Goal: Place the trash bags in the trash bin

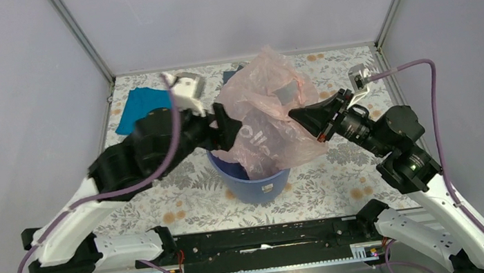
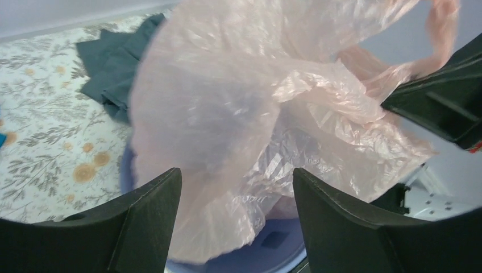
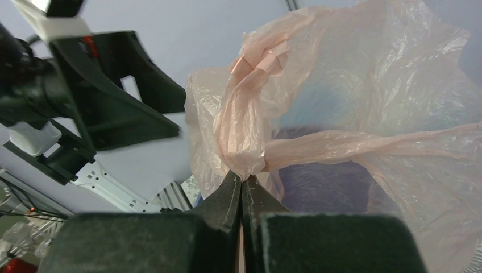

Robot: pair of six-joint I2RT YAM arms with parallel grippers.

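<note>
pinching a twisted handle of the trash bag (image 3: pixel 369 85) hard between the closed-up fingers (image 3: pixel 219 202) of the right gripper (image 3: pixel 241 185), showing no gap at the tips. holding the film up by that bunched strip, above and just right of the trash bin (image 1: pixel 259 186).

closing the still wide-open fingers (image 2: pixel 148 222) of the left gripper (image 2: pixel 236 176) and gripping nothing; hovering just beside the bag's left flank, over the bin's left rim, facing loose film that is billowing across the gap.

draping the lower part of the bag into the bin's mouth, per the top view, while ballooning the greater part above the rim and spilling over the right side.

judging the task as part done: bag raised and brought over the bin, bottom entering, bulk not yet inside. remaining, on this judgement: lowering and pressing the loose film below the rim, then releasing at the right. flagging one risk: wide, light film catching air and riding out over the edge.

lying on the patterned table (image 1: pixel 328 181), apart from the work: a grey-blue cloth (image 2: pixel 108 62) behind the bin, partly hidden by the bag from above, and a teal cloth (image 1: pixel 141 107) at far left, well apart from the bin.
</note>
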